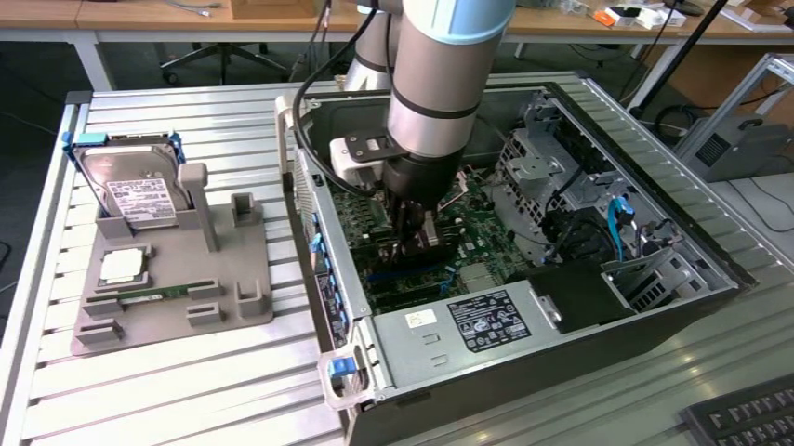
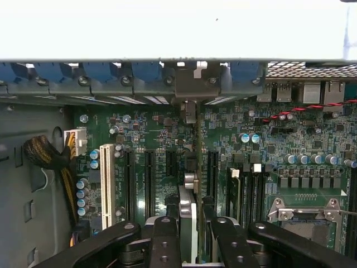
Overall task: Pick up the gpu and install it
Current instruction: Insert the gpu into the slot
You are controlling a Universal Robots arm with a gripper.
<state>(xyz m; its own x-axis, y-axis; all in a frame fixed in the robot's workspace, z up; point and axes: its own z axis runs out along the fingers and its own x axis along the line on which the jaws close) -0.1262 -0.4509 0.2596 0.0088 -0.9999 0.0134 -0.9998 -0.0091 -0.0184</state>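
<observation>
Holding the gpu on edge between its fingers, the gripper is closed partway on the card's upper edge and hangs deep inside the open computer case; the pick-up looks done, and the card stands upright over the motherboard, lined up along the row of black expansion slots; its silver end bracket has reached the rear wall of the case, beside the blue slot clips; whether the card's lower edge is fully seated in a slot I cannot tell, so the install is best judged as under way rather than finished. Around it, 1 white slot lies well apart from the card, and a bundle of yellow and black cables sits beyond that; capacitors and the metal processor socket crowd the other side of the card. On the tabletop, at the exterior view's left, a grey holder carries a hard drive upright and a memory stick lying flat, both clear of the work; drive cages and a blue cable fill the case's far side.
</observation>
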